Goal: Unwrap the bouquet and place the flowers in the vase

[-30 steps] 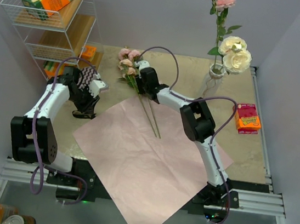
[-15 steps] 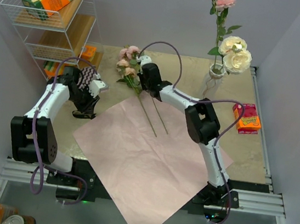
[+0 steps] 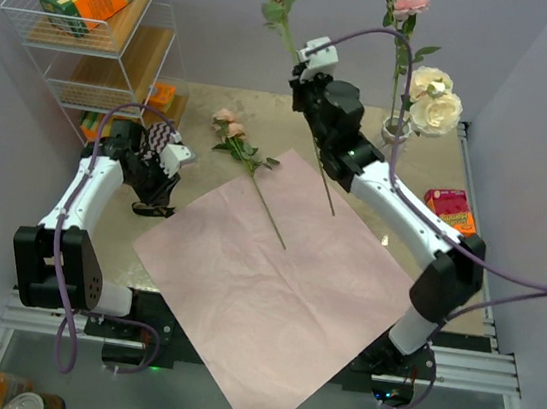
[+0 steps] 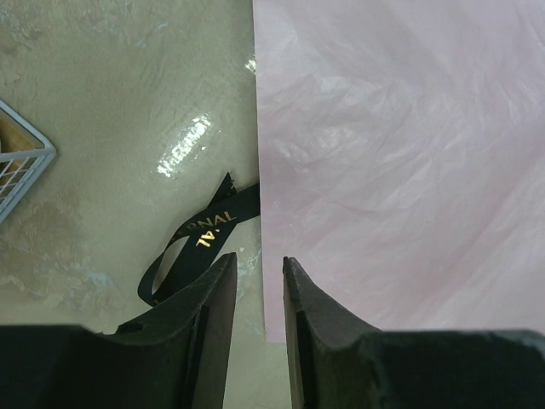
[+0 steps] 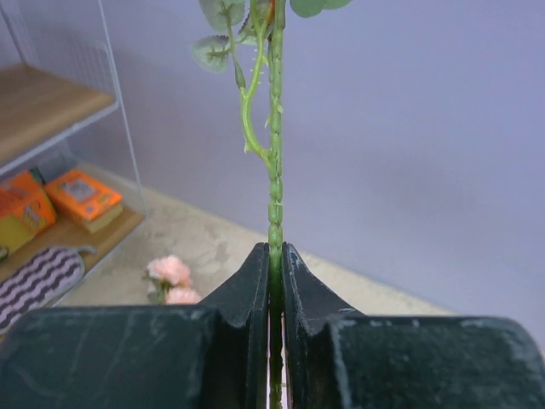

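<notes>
Past the unwrapping, judging by the paper (image 3: 270, 305) lying flat and the ribbon (image 4: 200, 243) loose at its left edge. Now on carrying roses to the vase (image 3: 396, 133) at the far right, with several already in it. Clamped in the right gripper (image 5: 275, 253): one rose (image 5: 274, 170) by its stem, upright, high over the far middle. Next: swing right, line the stem's lower end over the mouth, thread past the stems there, lower, release. Then on to the other rose (image 3: 231, 130) at the paper's far-left edge. Left gripper (image 4: 260, 268) low by the ribbon, fingers slightly parted, empty.
</notes>
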{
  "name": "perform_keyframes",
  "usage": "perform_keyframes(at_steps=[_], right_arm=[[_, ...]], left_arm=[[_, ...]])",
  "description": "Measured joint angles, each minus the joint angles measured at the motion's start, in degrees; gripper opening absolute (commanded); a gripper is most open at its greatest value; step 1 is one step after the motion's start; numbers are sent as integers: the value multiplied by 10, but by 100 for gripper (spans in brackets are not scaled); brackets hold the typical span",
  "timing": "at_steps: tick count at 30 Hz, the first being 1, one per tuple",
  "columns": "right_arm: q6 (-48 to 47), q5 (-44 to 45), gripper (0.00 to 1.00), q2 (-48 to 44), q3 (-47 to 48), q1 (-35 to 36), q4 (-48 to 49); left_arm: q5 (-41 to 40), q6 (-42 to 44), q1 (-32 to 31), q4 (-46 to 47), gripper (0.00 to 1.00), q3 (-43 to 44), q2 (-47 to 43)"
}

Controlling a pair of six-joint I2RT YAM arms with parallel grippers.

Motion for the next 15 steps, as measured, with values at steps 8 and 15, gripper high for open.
perform_keyframes(at_steps=[8, 15], right_arm=[[-144, 10, 0, -169, -189, -17, 214], [-226, 39, 0, -118, -201, -96, 374]], left_arm=[[1, 0, 0, -1, 33, 0, 0], [1, 0, 0, -1, 33, 0, 1]])
